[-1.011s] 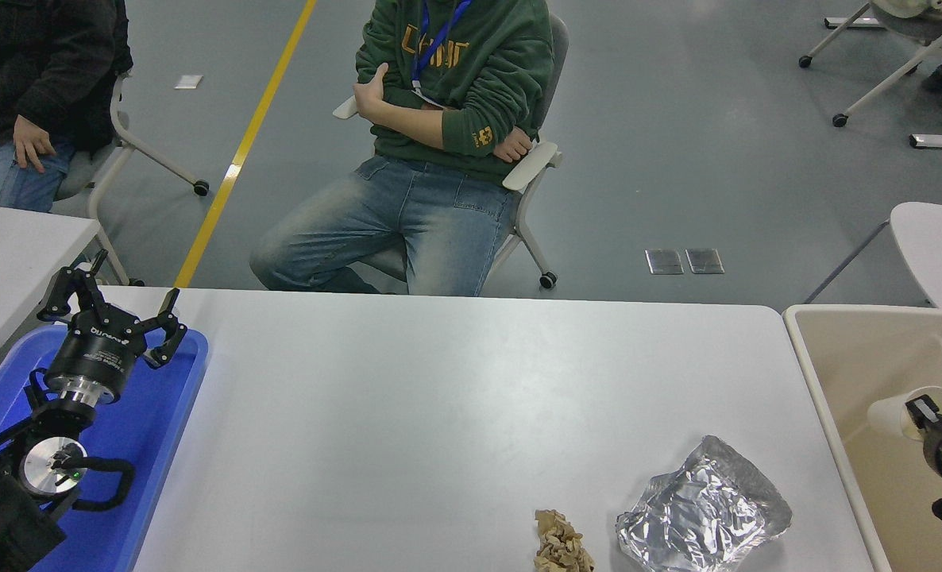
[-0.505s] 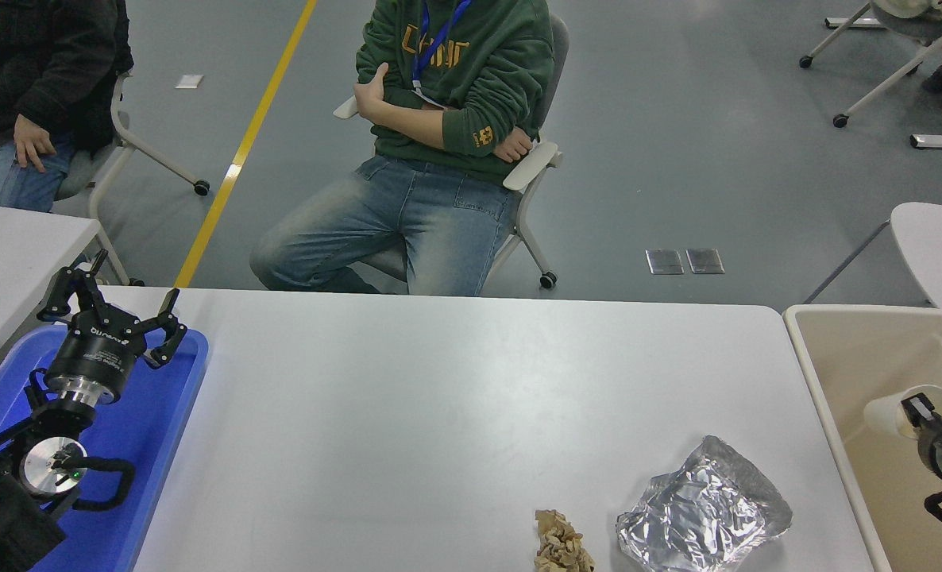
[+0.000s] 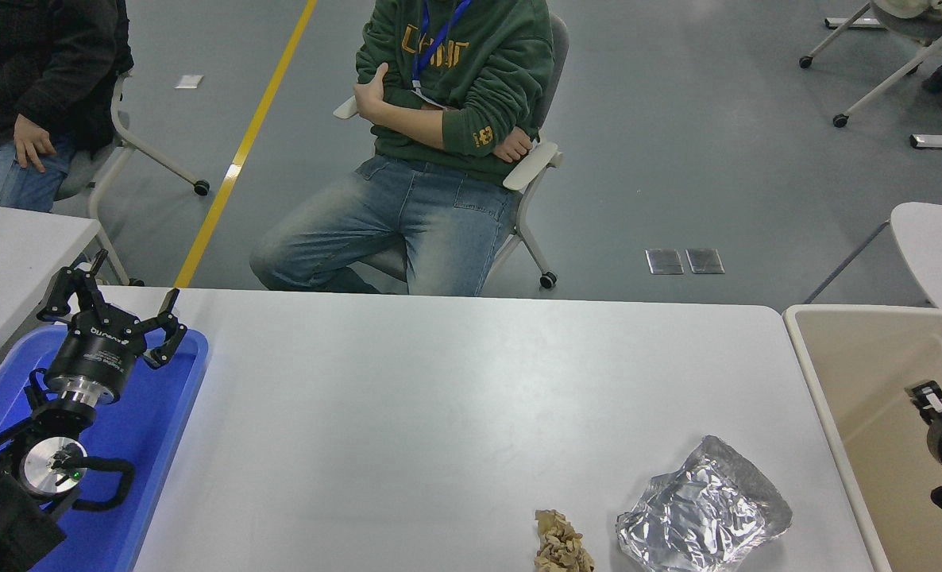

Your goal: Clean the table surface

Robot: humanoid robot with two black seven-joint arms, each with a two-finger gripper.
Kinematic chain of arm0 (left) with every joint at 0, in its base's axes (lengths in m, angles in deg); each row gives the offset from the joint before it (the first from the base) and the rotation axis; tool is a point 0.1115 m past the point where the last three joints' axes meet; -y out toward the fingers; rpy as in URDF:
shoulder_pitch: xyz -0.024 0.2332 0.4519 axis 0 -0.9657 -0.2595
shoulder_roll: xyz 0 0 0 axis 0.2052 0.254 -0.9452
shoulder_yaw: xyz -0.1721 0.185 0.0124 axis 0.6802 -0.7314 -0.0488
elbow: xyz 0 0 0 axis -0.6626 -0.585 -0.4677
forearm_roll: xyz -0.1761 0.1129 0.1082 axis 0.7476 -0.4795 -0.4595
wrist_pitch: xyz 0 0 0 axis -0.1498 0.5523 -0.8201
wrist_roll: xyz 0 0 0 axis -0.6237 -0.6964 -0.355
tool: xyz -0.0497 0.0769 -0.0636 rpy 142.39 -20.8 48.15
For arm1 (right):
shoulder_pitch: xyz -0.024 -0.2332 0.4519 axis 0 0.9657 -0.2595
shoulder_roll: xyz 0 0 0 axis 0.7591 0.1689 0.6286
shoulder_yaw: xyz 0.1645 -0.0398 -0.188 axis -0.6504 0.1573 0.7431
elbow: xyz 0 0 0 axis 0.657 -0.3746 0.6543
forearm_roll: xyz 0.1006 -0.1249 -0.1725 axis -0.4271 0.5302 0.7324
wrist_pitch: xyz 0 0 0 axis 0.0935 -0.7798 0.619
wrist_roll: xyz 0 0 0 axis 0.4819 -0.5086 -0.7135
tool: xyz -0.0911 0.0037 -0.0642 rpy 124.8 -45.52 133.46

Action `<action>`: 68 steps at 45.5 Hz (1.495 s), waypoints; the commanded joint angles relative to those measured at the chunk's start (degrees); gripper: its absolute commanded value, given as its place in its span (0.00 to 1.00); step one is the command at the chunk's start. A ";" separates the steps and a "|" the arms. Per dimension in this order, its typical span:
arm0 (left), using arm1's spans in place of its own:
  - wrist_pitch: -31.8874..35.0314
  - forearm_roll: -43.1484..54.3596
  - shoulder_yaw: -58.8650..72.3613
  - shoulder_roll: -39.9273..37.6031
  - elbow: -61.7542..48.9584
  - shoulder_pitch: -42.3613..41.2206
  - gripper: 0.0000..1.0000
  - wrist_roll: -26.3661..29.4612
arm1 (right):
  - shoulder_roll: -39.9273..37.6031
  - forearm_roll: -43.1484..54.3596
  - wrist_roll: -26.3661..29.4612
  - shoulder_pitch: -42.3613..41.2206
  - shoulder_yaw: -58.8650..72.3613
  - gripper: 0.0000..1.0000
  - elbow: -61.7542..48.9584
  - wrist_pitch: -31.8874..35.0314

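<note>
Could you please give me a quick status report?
Left gripper open, parked over blue tray. Right gripper over beige bin. Table surface holds foil, crumpled paper.

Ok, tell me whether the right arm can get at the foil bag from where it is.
Probably yes. The right gripper hangs over the beige bin, and the foil bag lies nearby with nothing on top.

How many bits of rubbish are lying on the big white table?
2: a crumpled silver foil bag near the front right, and a brown crumpled paper wad just left of it, cut by the frame's bottom edge.
</note>
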 commanded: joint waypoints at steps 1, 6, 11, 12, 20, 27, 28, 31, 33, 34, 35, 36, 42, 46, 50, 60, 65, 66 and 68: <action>-0.07 0.00 0.00 0.00 0.00 0.00 1.00 0.00 | -0.66 0.03 -0.26 -0.33 -1.37 0.98 0.66 0.32; -0.07 0.00 0.00 0.00 0.00 0.00 1.00 0.00 | -2.16 0.12 -0.62 -0.51 -1.37 0.98 1.19 0.32; -0.07 0.00 0.00 0.00 0.00 0.09 1.00 0.00 | -4.97 0.03 -0.88 -2.09 -1.81 0.98 5.05 1.46; -0.07 0.00 0.00 0.00 0.00 0.00 1.00 0.00 | -5.76 0.03 -0.97 -2.44 -2.16 0.98 6.28 1.64; -0.07 0.00 0.00 0.00 0.00 0.00 1.00 0.00 | -11.21 1.00 -2.29 -5.16 -6.73 0.98 16.83 1.99; -0.07 0.00 0.00 0.00 0.00 0.00 1.00 0.00 | -15.78 3.72 -2.81 -9.38 -6.91 0.98 26.05 1.99; -0.07 0.00 0.00 0.00 0.00 0.09 1.00 0.00 | -16.39 4.59 -3.08 -9.91 -6.99 0.98 27.46 1.99; -0.07 0.00 0.00 0.00 0.00 0.00 1.00 0.00 | -17.80 7.67 -4.13 -11.14 -7.00 0.98 31.06 1.91; -0.07 0.00 0.00 0.00 0.00 0.00 1.00 0.00 | -18.33 10.39 -5.09 -11.49 -7.26 0.98 33.09 1.82; -0.07 0.00 0.00 0.00 0.00 0.00 1.00 0.00 | -18.51 11.88 -5.62 -11.49 -7.61 0.98 33.79 1.82; -0.07 0.00 0.00 0.00 0.00 0.09 1.00 0.00 | -18.60 13.29 -6.15 -11.49 -8.13 0.98 34.49 1.82; -0.07 0.00 0.00 0.00 0.00 0.09 1.00 0.00 | -18.68 14.96 -6.59 -11.49 -8.66 0.98 35.20 1.82; -0.07 0.00 0.00 0.00 0.00 0.09 1.00 0.00 | -21.05 22.52 -6.86 -11.49 -12.26 0.98 41.87 1.82; -0.07 0.00 0.00 0.00 0.00 0.09 1.00 0.00 | -23.42 24.64 -6.86 -11.67 -14.37 0.98 47.93 1.55; -0.07 0.00 0.00 0.00 0.00 0.09 1.00 0.00 | -25.71 25.17 -6.86 -11.85 -15.26 0.98 53.82 1.64; -0.07 0.00 0.00 0.00 0.00 0.09 1.00 0.00 | -29.32 26.83 -6.94 -12.29 -15.70 0.98 64.20 1.82; -0.07 0.00 0.00 0.00 0.00 0.00 1.00 0.00 | -31.42 30.52 -6.94 -11.76 -15.70 0.98 68.33 1.90; -0.07 0.00 0.00 0.00 0.00 0.00 1.00 0.00 | -31.95 31.66 -6.86 -11.58 -15.70 0.98 69.04 1.82; -0.07 0.00 0.00 0.00 0.00 0.09 1.00 0.00 | -33.27 34.03 -6.86 -11.41 -15.61 0.98 70.44 1.82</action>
